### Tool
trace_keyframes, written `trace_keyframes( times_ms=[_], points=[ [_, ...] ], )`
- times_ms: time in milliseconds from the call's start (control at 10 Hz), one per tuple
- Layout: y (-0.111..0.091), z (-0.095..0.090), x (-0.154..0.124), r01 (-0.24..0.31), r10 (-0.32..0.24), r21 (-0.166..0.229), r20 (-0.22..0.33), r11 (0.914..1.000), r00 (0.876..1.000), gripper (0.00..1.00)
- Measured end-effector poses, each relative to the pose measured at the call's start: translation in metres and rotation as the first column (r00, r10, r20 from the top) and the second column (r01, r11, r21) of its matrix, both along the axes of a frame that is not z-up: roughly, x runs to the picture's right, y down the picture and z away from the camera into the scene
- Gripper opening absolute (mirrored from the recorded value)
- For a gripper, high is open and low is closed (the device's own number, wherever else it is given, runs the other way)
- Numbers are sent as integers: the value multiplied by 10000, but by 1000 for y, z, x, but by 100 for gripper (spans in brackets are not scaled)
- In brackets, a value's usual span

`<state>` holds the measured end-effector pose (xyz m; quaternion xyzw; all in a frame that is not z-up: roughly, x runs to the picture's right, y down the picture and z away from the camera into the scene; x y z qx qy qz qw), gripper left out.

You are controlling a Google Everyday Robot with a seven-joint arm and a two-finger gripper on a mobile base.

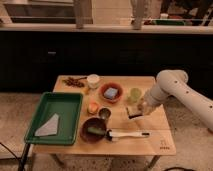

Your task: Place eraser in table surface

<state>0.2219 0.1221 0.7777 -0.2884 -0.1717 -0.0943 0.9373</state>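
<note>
Seemingly clamped between the fingers of the gripper (138, 107): the eraser (133, 113), tan top over a dark base, over the right half of the table surface (150, 136). Impossible to tell whether resting on the wood or hanging above it. Fingertips largely merged with the block, so hard to pick out singly.

Reaching in from the right, a white arm (175, 87), bent at the elbow and cut off by the right edge of the view.

Just beyond the eraser, toward the far edge, a pale green cup (135, 93). Left of that, a red bowl (120, 89) with a blue square block (111, 93) inside. Farther left, a white cup (93, 80), then a dark brownish clutter (74, 81) too small to name.

Nearer, left of the gripper: a small dark cup (104, 113), an orange item (93, 107) of unclear shape, a dark bowl (85, 137) with something green in it. Beside that bowl, lying along the near edge, a white-handled brush (129, 134).

Filling the left end, a green tray (55, 95) holding a folded grey cloth (47, 126). Near the right front corner, a small dark logo (163, 146), lettering unreadable.
</note>
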Motion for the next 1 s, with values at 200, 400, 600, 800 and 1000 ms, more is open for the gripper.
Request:
trace_keyframes(
  times_ms=[200, 400, 600, 800, 1000],
  points=[
    [3, -3, -14, 891, -894, 83, 503, 9960, 9947, 0],
    [7, -4, -26, 1528, -1527, 56, 817, 9882, 9849, 0],
    [10, 0, -35, 1904, -1890, -35, 1035, 9817, 9765, 0],
    [14, 9, -43, 2062, -2029, -155, 1203, 9784, 9718, 0],
    [22, 23, -50, 2090, -2031, -305, 1358, 9774, 9697, 0]
  ],
)
